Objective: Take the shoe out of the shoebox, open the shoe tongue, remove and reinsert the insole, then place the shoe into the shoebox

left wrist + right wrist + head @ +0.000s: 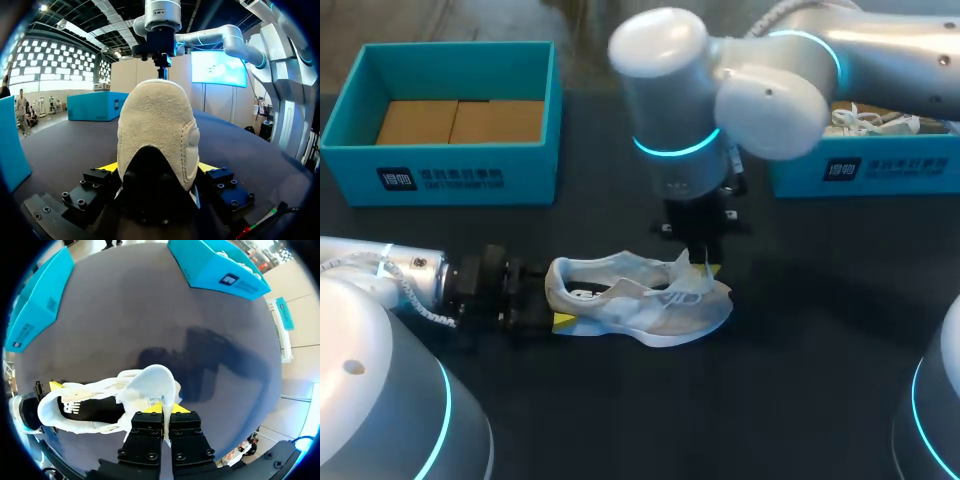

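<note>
Lying on its sole on the dark worktop (pixel 800 350), the white shoe (pixel 640 300) is out of both boxes, with its heel toward my left arm and its toe toward my right. The left gripper (pixel 552 297) comes in level behind the shoe, and its two fingers are clamped on the heel from either side; in the left wrist view the yellow tips (pixel 207 166) show just beside the padded heel (pixel 157 135). The right gripper (pixel 705 262) hangs straight down above the front of the shoe, its fingers pressed together on the thin edge of the tongue (pixel 152 382), which stands lifted clear of the dark opening. Well beyond the shoe's heel end sits an open blue shoebox (pixel 450 175) showing a cardboard floor. A second blue shoebox (pixel 860 170), beyond the toe end, holds another white shoe (pixel 870 122).
</note>
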